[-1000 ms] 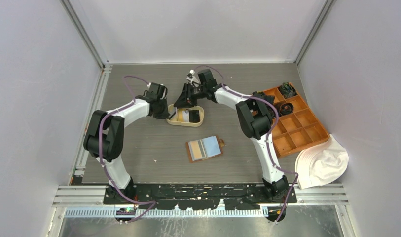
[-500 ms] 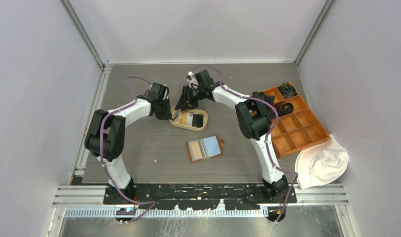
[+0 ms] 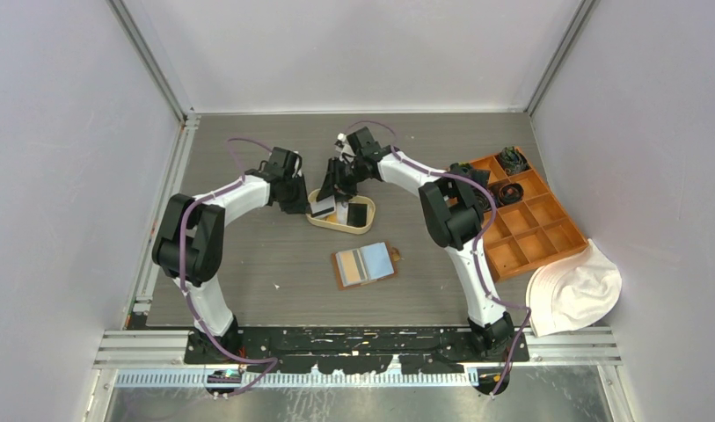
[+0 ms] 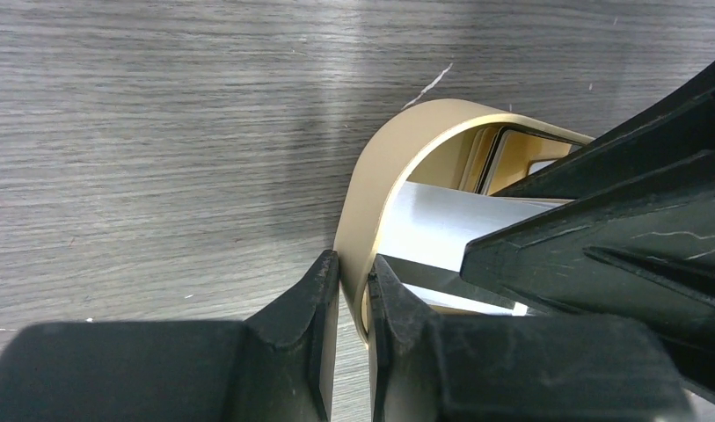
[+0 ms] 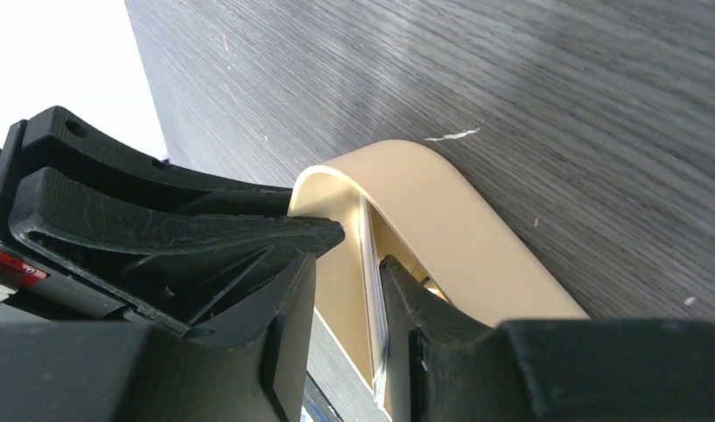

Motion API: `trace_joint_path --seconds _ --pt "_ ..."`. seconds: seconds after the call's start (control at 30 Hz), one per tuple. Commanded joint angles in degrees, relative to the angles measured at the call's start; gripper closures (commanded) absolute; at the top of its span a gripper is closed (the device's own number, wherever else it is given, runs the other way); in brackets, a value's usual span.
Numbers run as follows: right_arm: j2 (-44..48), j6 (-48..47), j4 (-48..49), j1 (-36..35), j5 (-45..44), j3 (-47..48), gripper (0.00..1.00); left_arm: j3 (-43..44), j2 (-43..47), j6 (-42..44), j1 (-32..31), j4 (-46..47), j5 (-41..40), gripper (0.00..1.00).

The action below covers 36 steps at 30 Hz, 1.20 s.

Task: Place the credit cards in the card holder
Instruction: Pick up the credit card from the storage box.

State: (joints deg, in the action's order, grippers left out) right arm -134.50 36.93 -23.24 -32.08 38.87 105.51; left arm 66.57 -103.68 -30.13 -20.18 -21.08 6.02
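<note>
The brown card holder [image 3: 364, 265] lies open on the table, with cards showing in its slots. The cream oval tray [image 3: 366, 226] holds a white credit card [image 3: 323, 207], tilted at its left end, and a black credit card [image 3: 357, 214]. My left gripper [image 3: 296, 200] is shut on the tray's left rim [image 4: 371, 193], one finger on each side of the wall [image 4: 353, 264]. My right gripper [image 3: 337, 187] reaches down into the tray. Its jaws [image 5: 346, 264] stand slightly apart around the upright edge of the white card [image 5: 368, 255], which rests against the right finger [image 5: 406, 308].
An orange compartmented box [image 3: 521, 215] with dark items in its far cells stands at the right. A white cloth hat [image 3: 575, 290] lies at the near right. The two grippers are close together at the tray's left end.
The tray has turned and slid a little right and nearer. My right gripper has come down into it. The white card at the tray's left end has tipped flatter.
</note>
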Motion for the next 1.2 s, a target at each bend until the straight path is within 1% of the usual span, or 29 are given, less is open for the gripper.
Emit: trace_joint_path --seconds 0.0,0.33,0.4,0.57,0.63,0.7,0.8,0.87,0.93,1.03,1.17 --pt "2.2 -0.1 -0.3 -0.7 0.7 0.0 0.62 0.8 1.4 -2.2 -0.3 3.9 3.0 0.83" --pt "4.2 -4.4 -5.6 -0.6 -2.9 -0.4 0.68 0.1 5.3 -2.5 -0.2 4.5 3.1 0.78" --pt "4.8 -4.5 -5.6 -0.6 -3.2 -1.1 0.73 -0.3 6.5 -2.5 -0.2 4.7 2.9 0.78" --pt "5.7 -4.2 -5.2 0.2 -2.5 -1.5 0.94 -1.2 9.8 -2.1 -0.2 4.4 2.5 0.76" --pt "6.1 -3.9 -4.8 0.7 -1.7 -2.1 0.98 -1.7 11.6 -1.7 -0.2 4.0 2.3 0.76" --pt "6.9 -3.4 -3.6 1.5 -0.2 -3.0 0.99 -2.9 14.0 -0.8 -0.1 3.8 2.2 0.75" --pt "8.3 -3.0 -2.2 2.5 2.2 -4.3 0.98 -6.0 19.0 0.2 -0.2 4.9 2.4 0.73" --pt "8.6 -3.2 -2.2 3.0 3.8 -4.7 0.96 -8.5 23.0 0.2 -0.1 6.1 2.8 0.68" --pt "8.6 -2.9 -1.6 3.4 4.8 -5.2 0.91 -11.1 26.7 -0.4 -0.1 7.0 3.4 0.66" --pt "8.1 -2.7 -1.5 3.8 6.1 -5.3 0.81 -14.6 31.7 -1.5 -0.1 7.2 4.6 0.64" --pt "8.2 -2.7 -1.3 3.9 6.9 -6.0 0.75 -18.9 36.5 -2.7 -0.1 6.8 5.1 0.64"
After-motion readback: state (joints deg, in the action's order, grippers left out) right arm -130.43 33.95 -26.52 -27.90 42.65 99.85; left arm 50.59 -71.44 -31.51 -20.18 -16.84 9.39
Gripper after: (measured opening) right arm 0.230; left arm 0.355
